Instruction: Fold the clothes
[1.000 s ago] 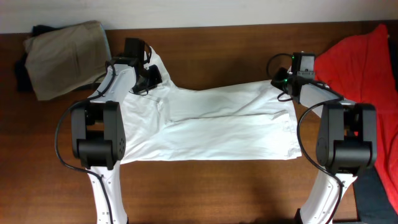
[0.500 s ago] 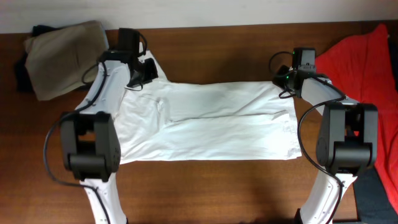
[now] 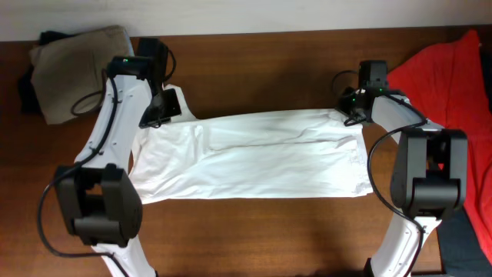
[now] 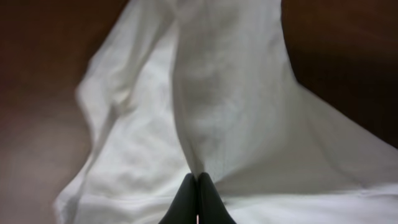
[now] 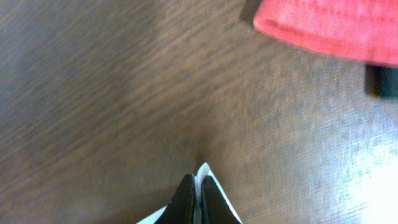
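At your far left, the khaki garment (image 3: 81, 69) lies on top of a dark garment (image 3: 25, 91) at the back of the table (image 3: 254, 231). Next to it, your left gripper (image 3: 163, 108) has its jaws pressed together on the back left corner of the white shirt (image 3: 261, 154). The shirt lies spread across the middle of the table, between both arms. Your right gripper (image 3: 348, 114) pinches its back right corner, with the jaws together on the cloth. The red garment (image 3: 446, 73) lies at the far right.
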You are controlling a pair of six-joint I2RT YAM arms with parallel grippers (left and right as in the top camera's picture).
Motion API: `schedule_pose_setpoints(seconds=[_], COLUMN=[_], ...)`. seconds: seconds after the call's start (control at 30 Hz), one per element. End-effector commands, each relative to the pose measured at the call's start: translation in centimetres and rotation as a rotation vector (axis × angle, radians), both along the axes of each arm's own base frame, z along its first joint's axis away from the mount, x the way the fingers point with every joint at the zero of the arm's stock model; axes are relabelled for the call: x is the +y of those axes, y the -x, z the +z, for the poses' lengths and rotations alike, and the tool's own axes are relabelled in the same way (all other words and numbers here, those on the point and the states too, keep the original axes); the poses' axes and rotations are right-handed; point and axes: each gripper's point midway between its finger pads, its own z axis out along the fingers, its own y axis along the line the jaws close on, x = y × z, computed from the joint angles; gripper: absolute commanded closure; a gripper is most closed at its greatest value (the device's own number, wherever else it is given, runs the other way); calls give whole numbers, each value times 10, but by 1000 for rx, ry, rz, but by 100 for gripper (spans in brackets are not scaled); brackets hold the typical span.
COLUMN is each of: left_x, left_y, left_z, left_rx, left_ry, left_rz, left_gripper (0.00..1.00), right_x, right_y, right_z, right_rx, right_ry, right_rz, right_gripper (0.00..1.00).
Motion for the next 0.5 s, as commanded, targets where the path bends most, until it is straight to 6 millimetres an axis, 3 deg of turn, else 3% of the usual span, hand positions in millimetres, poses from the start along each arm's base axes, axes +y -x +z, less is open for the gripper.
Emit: schedule_pose_setpoints(seconds=[0.0,0.23,0.47], left_x=[30,32,31], left_y=[16,27,30], left_z=[26,21,12], left_rx=[-5,39,56], left_ry=[-139,-150,-147], left_rz=[76,74,73], left_gripper=[100,100,100], right_x=[-20,-29,-28], right_y=[-4,7,26], right_z=[42,86,94], right_rx=[-66,-107,-58], right_ry=[69,77,75], right_rz=[-78,-90,-88], right_gripper=[96,96,91])
